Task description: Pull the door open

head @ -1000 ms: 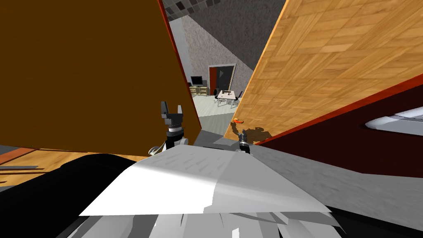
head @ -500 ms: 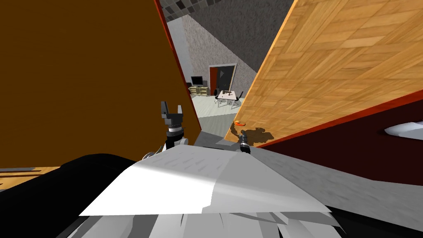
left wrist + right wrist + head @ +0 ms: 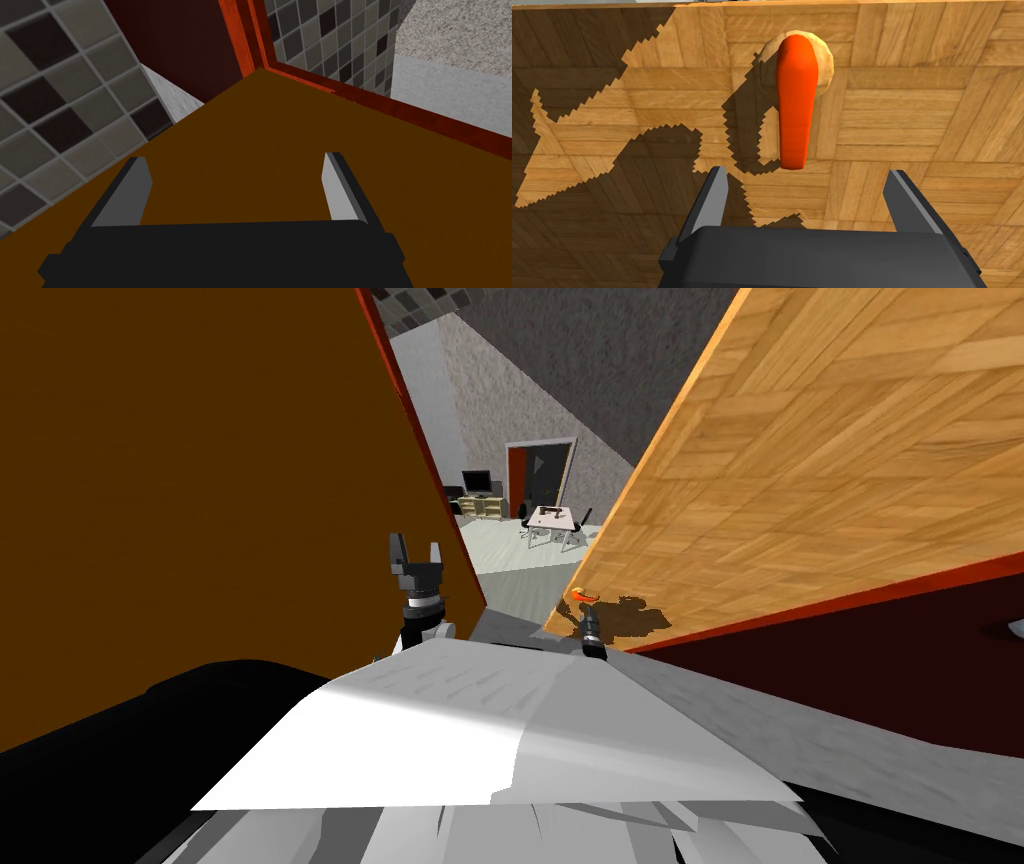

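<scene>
The wooden parquet door (image 3: 800, 468) is standing partway open, leaving a gap off its free edge through which a farther room is showing. Its orange lever handle (image 3: 796, 100) is sitting close to that free edge of the door, mounted on a round wooden plate (image 3: 824, 67).

The right pincer (image 3: 808, 180) is facing the door squarely, its fingers spread wide with nothing between them. The handle's free end is pointing toward the space between the fingers and appears to be stopping just short of the fingertips, touching neither. A jagged shadow (image 3: 602, 150) is falling across the door beside the handle.

The left pincer (image 3: 236, 165) is hanging on the far side of the gap from the door, in front of a flat dark brown panel (image 3: 200, 488). Its fingers are also standing wide apart and gripping nothing. A red frame (image 3: 240, 35) is bordering that panel, and grey and dark checkered tiles (image 3: 45, 110) are showing past it.

Through the gap off the door's free edge, a monitor (image 3: 476, 480) is standing on a low cabinet, and a dark far doorway (image 3: 540, 468) with a pale frame is showing beside it.
</scene>
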### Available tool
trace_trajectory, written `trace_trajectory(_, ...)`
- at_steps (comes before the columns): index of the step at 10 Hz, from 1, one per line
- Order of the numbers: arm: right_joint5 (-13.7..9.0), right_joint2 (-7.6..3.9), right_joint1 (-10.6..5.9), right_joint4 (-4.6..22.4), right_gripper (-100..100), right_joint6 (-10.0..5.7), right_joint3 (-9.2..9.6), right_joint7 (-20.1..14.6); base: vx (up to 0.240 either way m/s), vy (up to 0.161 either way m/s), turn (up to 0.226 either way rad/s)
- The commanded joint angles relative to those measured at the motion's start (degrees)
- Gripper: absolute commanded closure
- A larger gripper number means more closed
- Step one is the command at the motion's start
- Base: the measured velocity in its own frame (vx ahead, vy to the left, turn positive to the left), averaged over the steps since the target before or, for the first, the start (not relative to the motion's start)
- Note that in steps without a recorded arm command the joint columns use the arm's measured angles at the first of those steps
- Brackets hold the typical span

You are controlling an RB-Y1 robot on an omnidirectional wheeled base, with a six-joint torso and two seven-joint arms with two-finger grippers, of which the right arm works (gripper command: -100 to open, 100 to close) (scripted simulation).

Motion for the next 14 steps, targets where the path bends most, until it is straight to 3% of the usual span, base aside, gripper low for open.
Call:
trace_trajectory(1,-0.6,-1.05,0.24,1.2,-100,-0.71,-0.83,-0.9,0.140,0.030,0.170)
trace_trajectory(6,-1.9,-3.51,0.79,3.9,-100,-2.38,-2.79,-2.9,0.193,-0.029,0.127)
trace_trajectory(7,-1.8,-3.18,1.01,2.9,-100,-2.01,-2.54,-2.5,0.096,-0.020,0.020)
trace_trajectory(8,-1.8,-3.18,1.01,2.9,100,-2.01,-2.54,-2.5,-0.011,-0.001,-0.018)
trace_trajectory(13,-1.8,-3.18,1.01,2.9,100,-2.01,-2.54,-2.5,-0.019,0.003,-0.001)
trace_trajectory(14,-1.5,-3.93,1.79,3.2,100,-2.88,-1.85,-3.5,-0.118,-0.029,0.149)
